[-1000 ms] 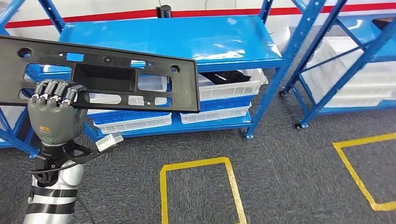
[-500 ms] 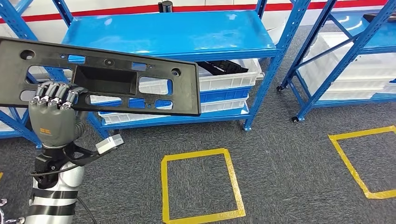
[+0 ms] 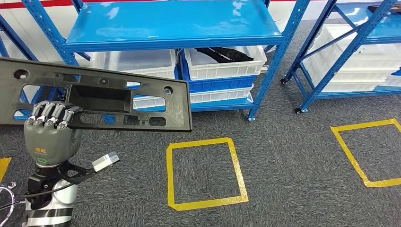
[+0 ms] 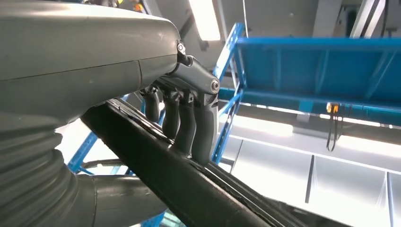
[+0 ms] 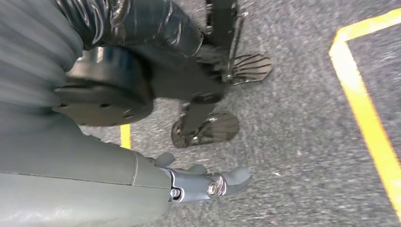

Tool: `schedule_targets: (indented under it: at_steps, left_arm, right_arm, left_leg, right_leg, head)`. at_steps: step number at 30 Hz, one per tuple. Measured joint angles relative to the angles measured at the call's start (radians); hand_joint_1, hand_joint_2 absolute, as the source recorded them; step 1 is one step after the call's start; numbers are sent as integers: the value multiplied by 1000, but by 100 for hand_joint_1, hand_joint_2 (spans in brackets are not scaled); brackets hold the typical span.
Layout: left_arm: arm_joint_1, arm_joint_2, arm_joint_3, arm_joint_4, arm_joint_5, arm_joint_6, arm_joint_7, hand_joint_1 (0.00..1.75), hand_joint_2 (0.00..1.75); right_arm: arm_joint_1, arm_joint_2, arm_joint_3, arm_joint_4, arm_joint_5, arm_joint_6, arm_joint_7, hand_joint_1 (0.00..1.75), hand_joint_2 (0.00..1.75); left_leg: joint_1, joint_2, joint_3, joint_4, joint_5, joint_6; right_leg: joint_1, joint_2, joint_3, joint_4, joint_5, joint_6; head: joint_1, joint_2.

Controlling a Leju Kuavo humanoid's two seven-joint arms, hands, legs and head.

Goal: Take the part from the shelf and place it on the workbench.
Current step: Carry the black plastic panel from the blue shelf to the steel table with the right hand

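My left hand (image 3: 49, 130) grips the black part (image 3: 101, 97); its fingers (image 4: 189, 123) wrap the edge; my right hand (image 5: 198, 182) hangs loose, holding nothing.

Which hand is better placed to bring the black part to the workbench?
The left hand, most likely. Its fingers already grip the black part, lifted clear of the blue shelf. The right hand hangs low over the carpet, holding nothing.

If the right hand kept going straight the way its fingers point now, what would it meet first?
Most likely the grey carpet. The right hand hangs low with nothing in it, fingers apart and aimed along and down toward the floor. Nothing lies in that line, though depth is hard to judge.
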Motion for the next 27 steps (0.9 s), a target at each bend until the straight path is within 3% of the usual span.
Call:
schedule_targets:
  at_steps: [2, 3, 4, 5, 7, 8, 9, 10, 11, 12, 14, 16, 18, 19, 20, 22, 24, 25, 26, 27]
  left_arm:
    - [21, -16, 21, -16, 0, 0, -23, 175, 175]
    - [31, -22, 31, -24, 1, 0, -30, 175, 175]
    - [39, -26, 40, -31, 1, 0, -36, 175, 175]
    - [46, -29, 48, -37, 2, 0, -39, 175, 175]
    - [56, -32, 60, -43, 4, 0, -43, 175, 175]
    - [61, -33, 65, -45, 4, 0, -45, 175, 175]
    - [66, -35, 69, -47, 3, 0, -48, 175, 175]
    - [71, -37, 74, -50, 2, 0, -51, 175, 175]
    - [76, -39, 78, -55, 1, 0, -56, 175, 175]
    - [81, -41, 81, -61, 0, 0, -60, 175, 175]
    - [86, -44, 84, -76, -2, 0, -65, 175, 175]
    - [85, -45, 83, -86, -8, 0, -60, 175, 175]
    - [78, -44, 80, -93, -17, 0, -37, 175, 175]
    - [70, -43, 76, -94, -22, 0, -19, 175, 175]
    - [60, -40, 68, -95, -29, 0, 3, 175, 175]
    - [40, -30, 46, -96, -42, 0, 48, 175, 175]
    - [22, -17, 24, -96, -51, 0, 82, 175, 175]
    - [15, -11, 15, -96, -56, 0, 92, 175, 175]
    - [10, -6, 8, -96, -58, 0, 98, 175, 175]
    - [6, -2, 2, -96, -60, 0, 102, 175, 175]
  right_arm:
    - [2, 3, -3, 0, -1, 5, -9, 0, 175]
    - [3, 6, -5, 0, -2, 6, -12, 0, 175]
    - [3, 8, -6, 0, -2, 6, -14, 0, 175]
    - [4, 10, -8, 0, -3, 6, -16, 0, 175]
    - [5, 14, -8, 0, -5, 6, -18, 0, 175]
    - [5, 15, -9, 0, -6, 7, -18, 0, 175]
    - [6, 17, -9, 0, -7, 7, -18, 0, 175]
    - [6, 18, -10, 0, -8, 8, -19, 0, 175]
    - [6, 19, -10, 0, -8, 8, -19, 0, 175]
    - [7, 21, -11, 0, -8, 8, -19, 0, 175]
    - [8, 24, -13, 0, -8, 7, -19, 0, 175]
    - [9, 27, -15, 0, -9, 7, -20, 0, 175]
    - [10, 30, -18, 0, -10, 7, -21, 0, 175]
    - [10, 30, -20, 0, -11, 7, -21, 0, 175]
    - [11, 31, -22, 0, -11, 7, -21, 0, 175]
    - [10, 31, -27, 0, -12, 8, -19, 0, 175]
    - [10, 32, -32, 0, -12, 11, -18, 0, 175]
    - [10, 31, -35, 0, -13, 13, -18, 0, 175]
    - [9, 31, -36, 0, -13, 14, -17, 0, 175]
    - [9, 31, -38, 0, -14, 16, -17, 0, 175]
  left_leg:
    - [2, 2, 2, -18, 26, -14]
    - [3, 2, 1, -21, 27, -21]
    - [4, 2, -4, -13, 8, -27]
    - [4, 1, -13, 14, -32, -32]
    - [6, 0, -36, 130, -142, -41]
    - [7, 0, -45, 196, -178, -46]
    - [8, 0, -45, 246, -191, -50]
    - [9, 0, -32, 267, -183, -53]
    - [12, 0, 0, 251, -161, -56]
    - [15, 0, 47, 202, -138, -58]
    - [16, -2, 143, 73, -134, -59]
    - [9, -5, 182, 4, -154, -54]
    - [6, -5, 175, -9, -149, -40]
    - [8, -3, 167, -12, -143, -30]
    - [10, -2, 157, -15, -134, -18]
    - [11, -1, 136, -16, -118, 1]
    - [11, 2, 113, -15, -101, 6]
    - [11, 3, 103, -15, -93, 6]
    - [12, 4, 94, -15, -86, 4]
    - [13, 4, 87, -15, -78, 0]
  right_leg:
    - [4, 1, -3, -24, 8, -6]
    - [0, 0, -8, -31, 20, -12]
    - [-5, -1, -14, -36, 33, -21]
    - [-10, -3, -21, -40, 47, -30]
    - [-13, -7, -43, -40, 71, -42]
    - [-13, -8, -56, -39, 82, -43]
    - [-13, -8, -70, -37, 92, -41]
    - [-14, -9, -85, -35, 101, -39]
    - [-15, -9, -98, -31, 108, -36]
    - [-17, -9, -110, -25, 113, -32]
    - [-16, -10, -129, -13, 120, -23]
    - [-14, -13, -140, -6, 130, -8]
    - [-13, -13, -150, -4, 137, 7]
    - [-13, -11, -161, 6, 126, 10]
    - [-13, -9, -177, 32, 103, 10]
    - [-16, -4, -218, 140, 29, 4]
    - [-18, -3, -247, 259, -20, 11]
    - [-20, -3, -241, 281, -21, 20]
    - [-21, -3, -216, 261, -6, 31]
    - [-23, -3, -175, 205, 16, 41]
  head:
    - [1, 0]
    - [2, 0]
    - [3, 0]
    - [1, 0]
    - [-1, 0]
    - [-2, 0]
    - [-2, 0]
    - [-2, 0]
    - [-2, 0]
    - [-2, 0]
    - [-1, 0]
    - [-1, 0]
    - [-1, 0]
    - [-1, 0]
    - [1, 0]
    - [6, 0]
    - [7, 0]
    - [7, 0]
    - [7, 0]
    - [7, 0]
